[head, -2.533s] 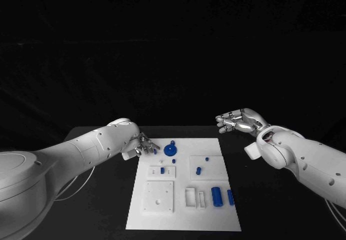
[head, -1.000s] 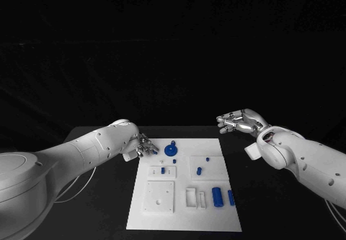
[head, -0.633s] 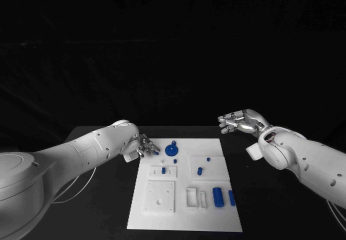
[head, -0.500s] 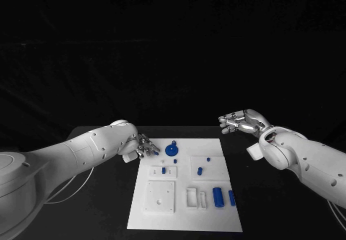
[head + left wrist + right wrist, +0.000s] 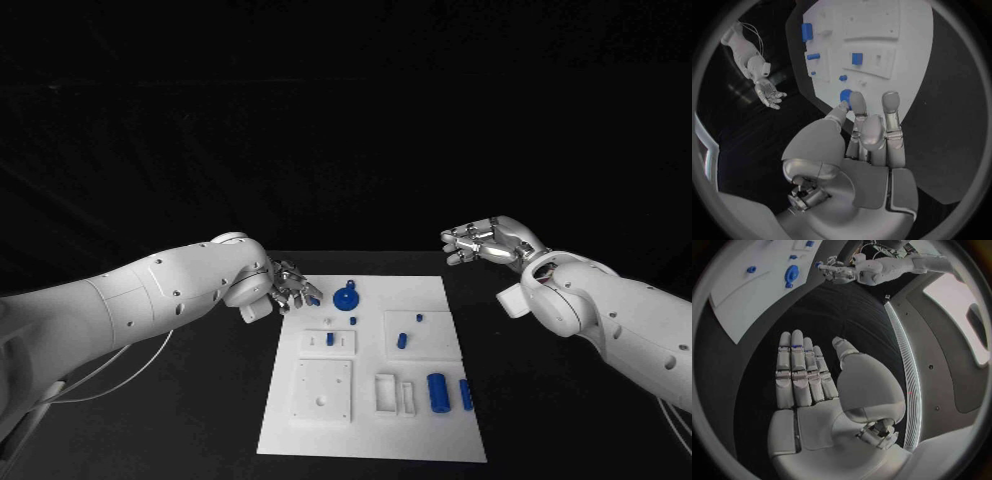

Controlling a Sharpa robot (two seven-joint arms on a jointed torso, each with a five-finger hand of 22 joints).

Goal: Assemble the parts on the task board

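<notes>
1. Taking the task board (image 5: 372, 372) as the landmark and starting at its near edge: two blue cylinders, the thick blue cylinder (image 5: 436, 391) and the thin blue cylinder (image 5: 466, 393), lie beside the white slotted holder (image 5: 391, 392) in its near right corner. Both look free to roll, so a careless brush there would likely send them off the board
2. At the middle of the board, a short blue peg (image 5: 329, 339) stands in the left small plate and another blue peg (image 5: 401, 341) on the right small plate. A hand sweeping low over the middle could tip or unseat them
3. At the far left corner of the board, the left hand (image 5: 293, 291) hovers with its fingers nearly closed and holds a small blue piece. Its fingertips (image 5: 858, 103) are just left of the round blue disc (image 5: 346, 298) and do not touch it. A low sweep to the right here would likely push the disc along the smooth board
4. Beyond the far right corner of the board, off it and raised, the right hand (image 5: 488, 243) is partly open and empty. It is well apart from the parts, so it cannot steady the board if the left hand drags it
</notes>
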